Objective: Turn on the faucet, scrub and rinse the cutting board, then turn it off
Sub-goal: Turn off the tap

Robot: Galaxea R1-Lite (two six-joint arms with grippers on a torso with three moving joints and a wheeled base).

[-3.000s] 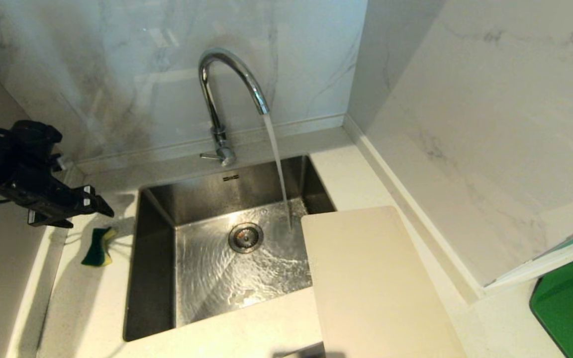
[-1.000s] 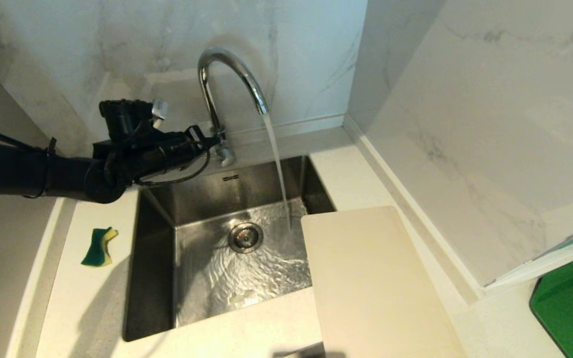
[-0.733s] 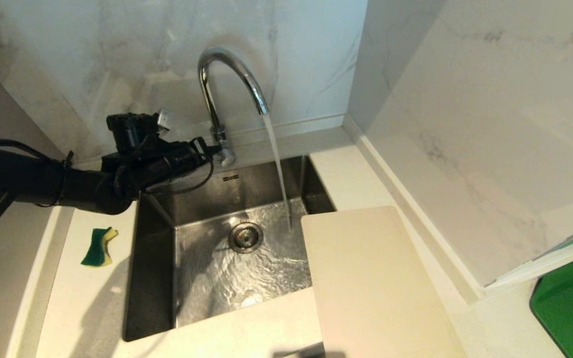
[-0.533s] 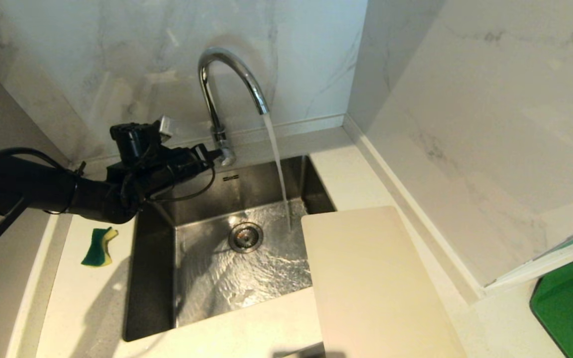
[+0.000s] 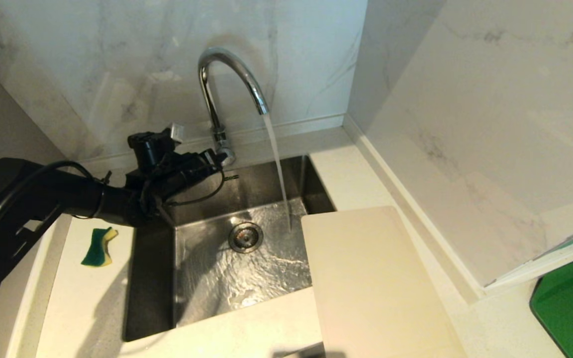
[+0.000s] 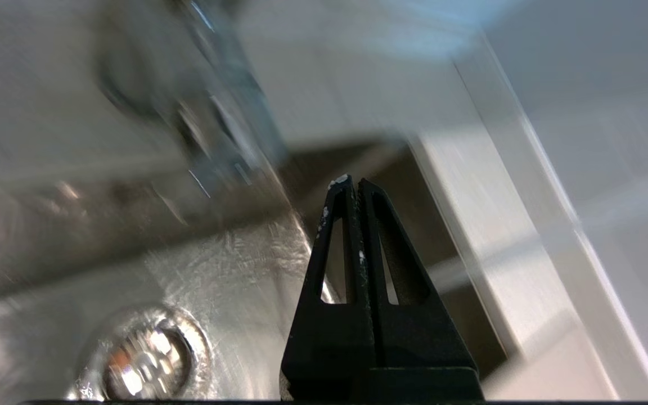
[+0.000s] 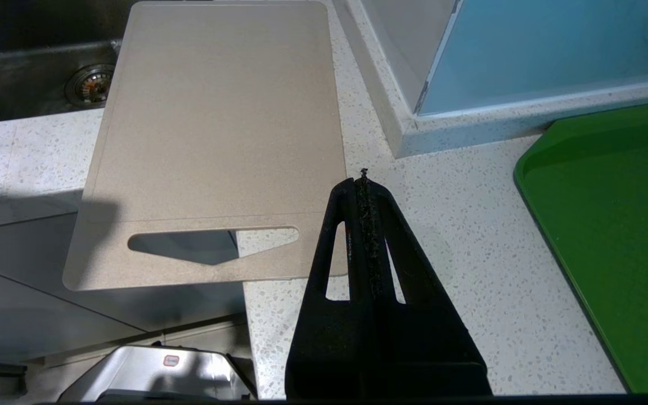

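1. Left gripper (image 5: 217,160) at left centre of the head view, jaws closed on nothing, tip right at the base of the faucet (image 5: 227,84); touching or merely beside the lever, impossible to say.
2. Water pouring from the spout into the sink (image 5: 157,248), so probably the closing step: shutting the tap off.
3. Board (image 5: 376,283) at lower right of the head view, flat on the counter with its far left corner over the sink, apparently dry (scrubbed or not, impossible to judge).
4. Sponge (image 5: 98,246) at lower left on the counter, well apart from the gripper.
5. To do the step well: press the closed tip squarely against the thin lever, push slowly through its arc, watch the stream for thinning, ease off once the flow stops; avoid sliding off the slick chrome onto the tap body.
6. Right gripper (image 7: 364,183) parked low in the right wrist view, jaws shut and empty, near the board's slot end; absent from the head view.
7. Hidden or unclear: lever covered by the gripper in the head view; left wrist view smeared, faucet there only a streak; board's near end cut off at the bottom edge.
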